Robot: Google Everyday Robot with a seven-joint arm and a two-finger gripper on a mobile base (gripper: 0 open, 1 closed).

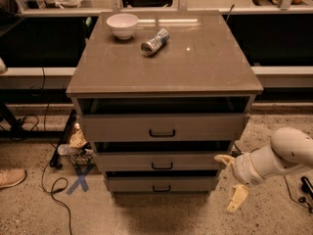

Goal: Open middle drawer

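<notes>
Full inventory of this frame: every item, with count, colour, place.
cabinet: 1, grey-brown, centre
top drawer: 1, grey, highest
middle drawer: 1, grey, second down
bottom drawer: 1, grey, lowest
bowl: 1, white, cabinet top, rear left
can: 1, silver, on its side, right of bowl
tape cross: 1, blue, floor left of cabinet
shoe: 1, light, floor far left
cable: 1, black, floor left
arm: 1, white, right of cabinet
gripper: 1, cream, open, off middle drawer's right end, away from the handle
</notes>
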